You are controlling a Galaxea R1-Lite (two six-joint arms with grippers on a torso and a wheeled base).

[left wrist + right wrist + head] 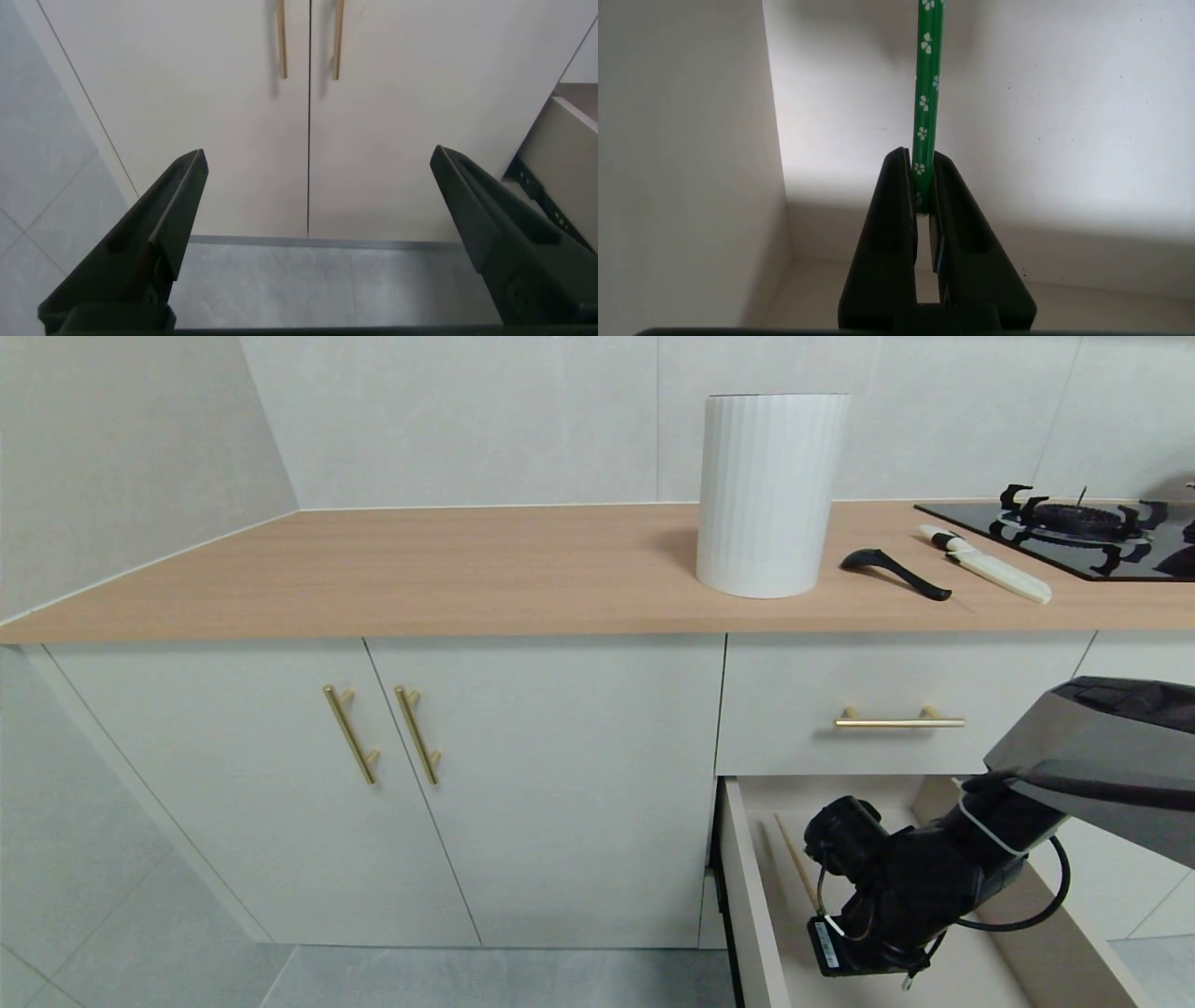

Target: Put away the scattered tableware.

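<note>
The left hand point(318, 161) hangs with its two fingers spread wide and nothing between them, facing the double cabinet doors point(392, 784), which are closed and have brass bar handles. On the wooden counter point(420, 569), at about one o'clock in the head view, stands a tall white ribbed canister point(770, 495). At its three o'clock side lies a black spoon point(894, 573), and just beyond that a white knife point(988, 575), with the black gas stove point(1064, 527) at the knife's one o'clock. Down at five o'clock the lower drawer point(747, 887) is pulled open. Inside it, the right hand point(920, 166) is pressed together, pinching a green chopstick point(926, 75) with a white clover pattern.
</note>
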